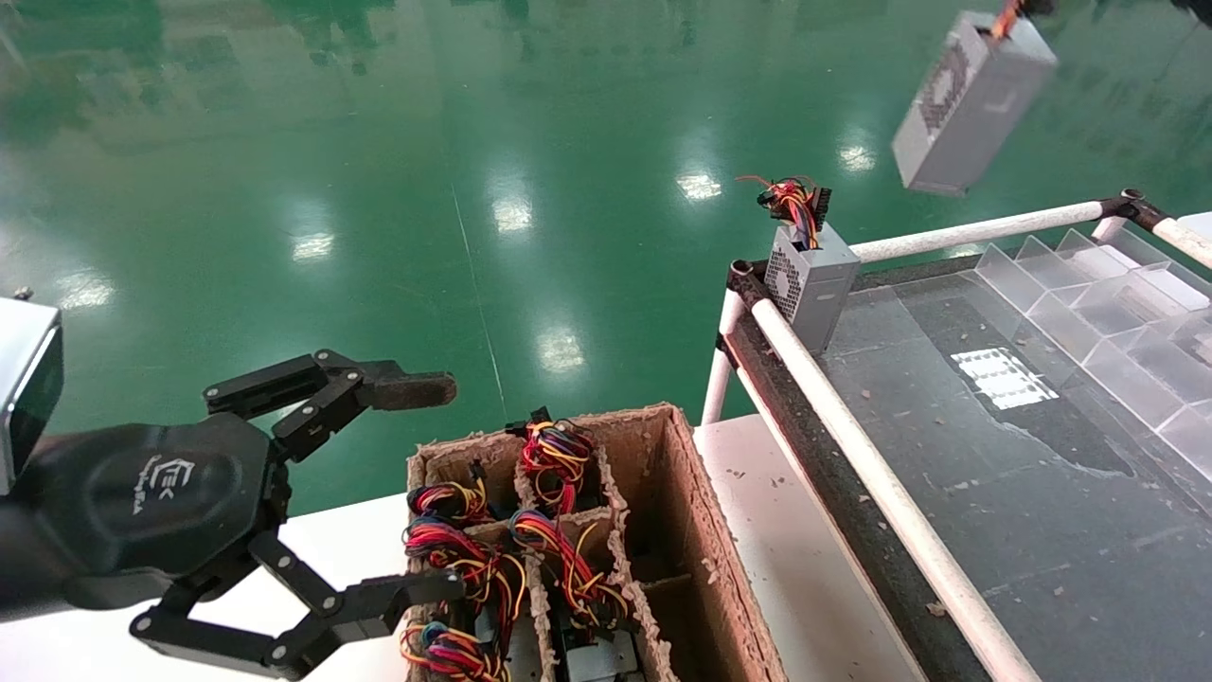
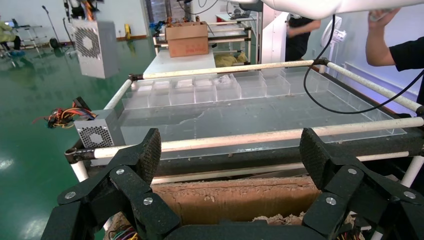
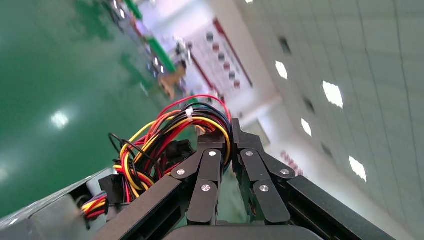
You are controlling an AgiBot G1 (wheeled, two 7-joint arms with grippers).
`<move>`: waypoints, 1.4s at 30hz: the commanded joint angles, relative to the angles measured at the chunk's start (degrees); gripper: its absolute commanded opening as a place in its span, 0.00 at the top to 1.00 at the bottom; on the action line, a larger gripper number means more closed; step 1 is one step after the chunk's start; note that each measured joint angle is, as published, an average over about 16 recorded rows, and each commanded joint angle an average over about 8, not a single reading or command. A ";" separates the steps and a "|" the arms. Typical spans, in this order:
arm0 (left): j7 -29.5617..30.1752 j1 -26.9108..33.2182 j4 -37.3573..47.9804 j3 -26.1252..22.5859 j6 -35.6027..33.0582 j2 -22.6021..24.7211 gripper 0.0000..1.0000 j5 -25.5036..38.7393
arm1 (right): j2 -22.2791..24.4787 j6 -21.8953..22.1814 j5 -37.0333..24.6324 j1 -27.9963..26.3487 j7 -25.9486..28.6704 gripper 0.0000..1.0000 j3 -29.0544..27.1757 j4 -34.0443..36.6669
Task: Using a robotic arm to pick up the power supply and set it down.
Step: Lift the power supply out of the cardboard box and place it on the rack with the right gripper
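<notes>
The power supply (image 1: pixel 971 104) is a grey metal box with a vent grille. It hangs tilted in the air at the far right, above the green floor beyond the table. My right gripper (image 3: pixel 227 137) is shut on its looped bundle of red, yellow and black wires (image 3: pixel 165 135), and the box dangles below. The left wrist view shows the same box (image 2: pixel 95 47) hanging high, with the white robotic arm (image 2: pixel 325 6) and its black cable overhead. My left gripper (image 1: pixel 421 488) stays open beside the cardboard box, with nothing between its fingers.
A second grey unit (image 1: pixel 805 279) with a red wire tangle sits on the table's corner by the white pipe rail (image 1: pixel 852 445). The divided cardboard box (image 1: pixel 682 530) holds several wire-topped units. Clear plastic compartments (image 1: pixel 1117 322) line the table's far side. A person (image 2: pixel 395 50) stands behind.
</notes>
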State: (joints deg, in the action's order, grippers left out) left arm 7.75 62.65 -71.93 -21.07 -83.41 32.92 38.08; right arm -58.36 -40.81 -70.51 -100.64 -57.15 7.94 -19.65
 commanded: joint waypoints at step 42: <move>-0.01 0.00 0.00 -0.01 0.01 -0.01 0.00 -0.01 | -7.22 -3.16 -1.97 2.45 -16.53 0.00 0.75 19.13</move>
State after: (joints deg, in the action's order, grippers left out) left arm 7.74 62.66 -71.93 -21.09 -83.40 32.92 38.07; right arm -65.47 -43.87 -72.52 -98.19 -73.69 8.72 -0.58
